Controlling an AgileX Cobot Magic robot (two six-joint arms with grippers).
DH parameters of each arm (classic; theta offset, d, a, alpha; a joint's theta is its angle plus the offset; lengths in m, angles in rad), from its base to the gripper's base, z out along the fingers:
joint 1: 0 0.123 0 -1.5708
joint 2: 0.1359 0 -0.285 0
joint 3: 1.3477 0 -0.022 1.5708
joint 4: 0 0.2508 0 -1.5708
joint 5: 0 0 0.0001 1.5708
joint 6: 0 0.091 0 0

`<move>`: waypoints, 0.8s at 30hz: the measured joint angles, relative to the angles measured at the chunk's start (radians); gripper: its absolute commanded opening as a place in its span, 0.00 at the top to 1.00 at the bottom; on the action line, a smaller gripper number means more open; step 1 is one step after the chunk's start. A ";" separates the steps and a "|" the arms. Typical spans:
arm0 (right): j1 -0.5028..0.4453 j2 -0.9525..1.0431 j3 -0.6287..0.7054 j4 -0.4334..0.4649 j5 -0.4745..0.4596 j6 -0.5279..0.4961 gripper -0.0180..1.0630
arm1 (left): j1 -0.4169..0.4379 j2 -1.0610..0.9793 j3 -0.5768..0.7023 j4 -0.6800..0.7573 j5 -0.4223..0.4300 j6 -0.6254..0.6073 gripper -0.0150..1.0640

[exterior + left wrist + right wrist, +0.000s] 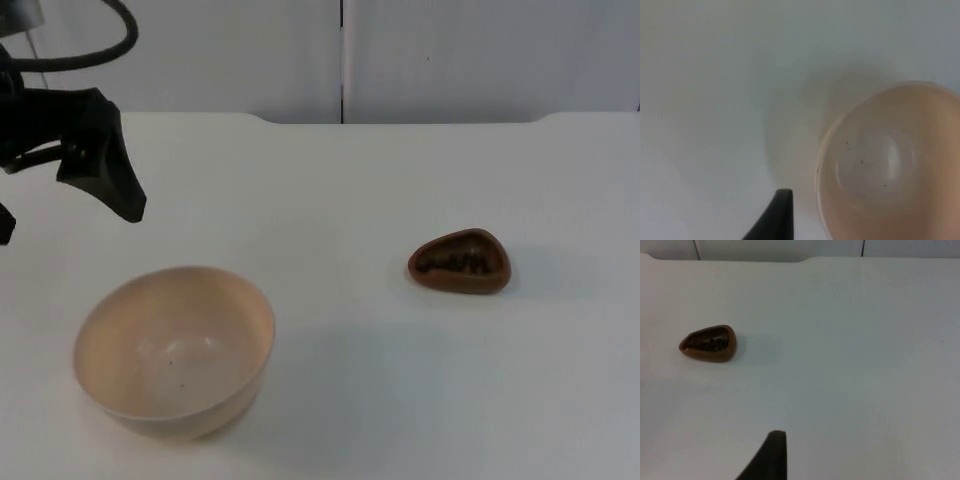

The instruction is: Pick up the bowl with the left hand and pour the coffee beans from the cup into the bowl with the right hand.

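The beige bowl (173, 350) stood upright on the white table (380, 400), toward the near left part of the top view, with nothing in it but a few dark specks on its inner wall. Well apart from it, off to the right and a little farther back, sat the small brown cup (460, 262), a teardrop-shaped dish with dark coffee beans (455, 264) lying inside. The left gripper (95, 165) hung above the table behind the bowl and to its left, clear of the rim and touching nothing; its fingers were spread. In the left wrist view the bowl (890, 165) showed close by, its pale inside turned up toward the camera, and one black fingertip (775, 217) stood just beside the rim without meeting it. The right wrist view looked across the table to the cup (708, 343), which rested some way ahead of the right gripper's black fingertip (767, 457); the cup's beans (707, 345) were visible as a dark patch, and I could not tell how that gripper's fingers were set. Behind the table the grey partition wall (450, 55) closed off the scene.
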 measured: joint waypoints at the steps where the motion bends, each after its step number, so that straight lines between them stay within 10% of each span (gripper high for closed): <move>1: 0.000 0.000 0.000 0.000 0.000 0.000 0.01 | 0.000 0.011 0.000 0.004 0.000 0.000 0.01; 24: 0.000 0.000 0.000 0.000 0.000 0.000 0.01 | 0.016 0.124 0.166 -0.074 -0.165 0.080 0.01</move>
